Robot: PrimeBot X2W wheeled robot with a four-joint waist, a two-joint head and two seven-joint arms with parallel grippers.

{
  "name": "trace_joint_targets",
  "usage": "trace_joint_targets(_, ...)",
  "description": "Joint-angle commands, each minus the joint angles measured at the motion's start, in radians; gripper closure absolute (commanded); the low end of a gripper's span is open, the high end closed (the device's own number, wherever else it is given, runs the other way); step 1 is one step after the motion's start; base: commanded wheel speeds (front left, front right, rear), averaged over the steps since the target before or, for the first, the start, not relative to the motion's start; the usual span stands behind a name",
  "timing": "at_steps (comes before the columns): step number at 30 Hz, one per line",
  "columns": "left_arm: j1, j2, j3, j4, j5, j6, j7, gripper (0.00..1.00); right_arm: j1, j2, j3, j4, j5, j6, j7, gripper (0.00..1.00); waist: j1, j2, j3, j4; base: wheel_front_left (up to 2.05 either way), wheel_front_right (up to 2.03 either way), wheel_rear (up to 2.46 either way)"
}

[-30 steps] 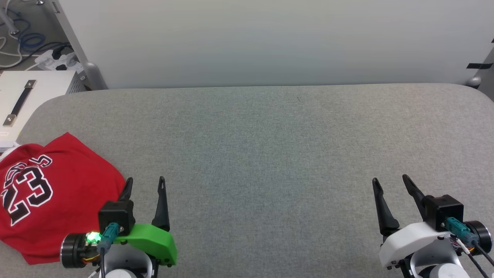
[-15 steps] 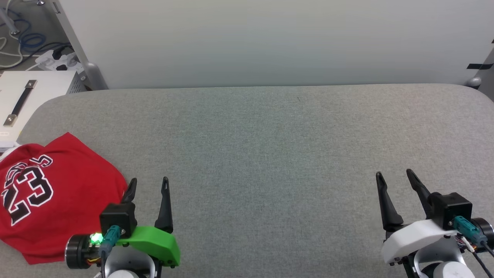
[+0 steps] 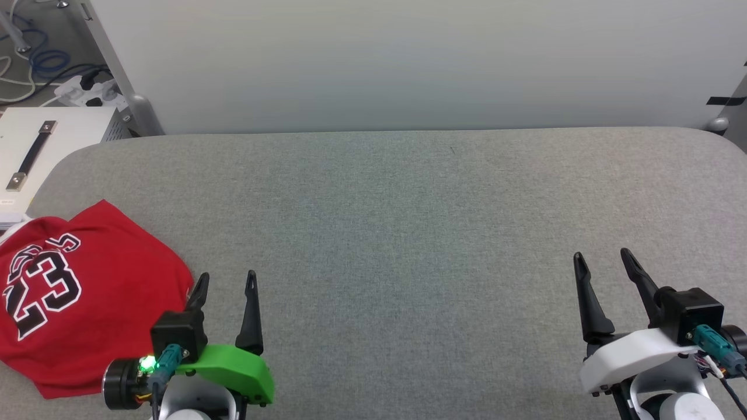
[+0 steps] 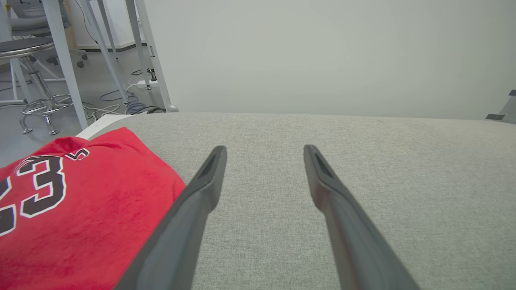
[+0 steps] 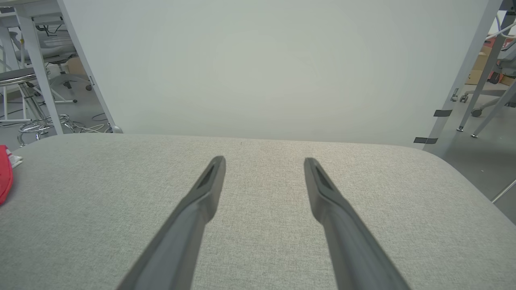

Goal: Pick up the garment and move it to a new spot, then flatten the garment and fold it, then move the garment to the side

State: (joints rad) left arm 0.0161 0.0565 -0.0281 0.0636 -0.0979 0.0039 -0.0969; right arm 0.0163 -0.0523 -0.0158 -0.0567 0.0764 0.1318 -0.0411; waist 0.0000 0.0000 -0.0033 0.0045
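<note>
Now left gripper (image 3: 227, 273) and right gripper (image 3: 601, 253), spread wide and empty, have eased rightward from the unfolded shirt (image 3: 87, 280); task likely not yet begun.

The garment (image 3: 87, 291) lies on the surface (image 3: 408, 233) at its left end. The left gripper (image 3: 227, 274) is just beside the garment's right edge, and the right gripper (image 3: 601, 254) is well apart, far right.

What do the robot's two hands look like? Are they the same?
Nearly twins: each has two long, dark, tapering fingers, a black block and a teal cable plug. The left gripper has a bright green shell and a small green light; the right gripper has a white shell with thin wires behind.
</note>
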Motion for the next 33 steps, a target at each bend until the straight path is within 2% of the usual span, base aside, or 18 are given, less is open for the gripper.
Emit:
trace_joint_targets(1, -0.029, -0.003, -0.003, 0.008, -0.01, -0.004, -0.01, 0.0, -0.02, 0.0, 0.002, -0.009, 0.008, 0.0, -0.009, 0.0, 0.0, 0.0, 0.0, 0.001, 0.0, 0.0, 0.0)
trace_joint_targets(15, -0.045, -0.003, 0.004, 0.019, -0.021, -0.005, -0.039, 0.0, -0.015, -0.004, 0.015, -0.042, 0.017, -0.001, -0.008, 0.0, 0.0, 0.0, 0.0, 0.057, 0.0, 0.0, 0.0)
trace_joint_targets(33, -0.062, -0.004, 0.041, 0.029, -0.033, -0.01, -0.077, 0.0, -0.028, -0.022, 0.039, -0.068, 0.025, -0.001, -0.015, 0.0, 0.0, 0.0, 0.02, 0.238, 0.0, 0.0, 0.0)
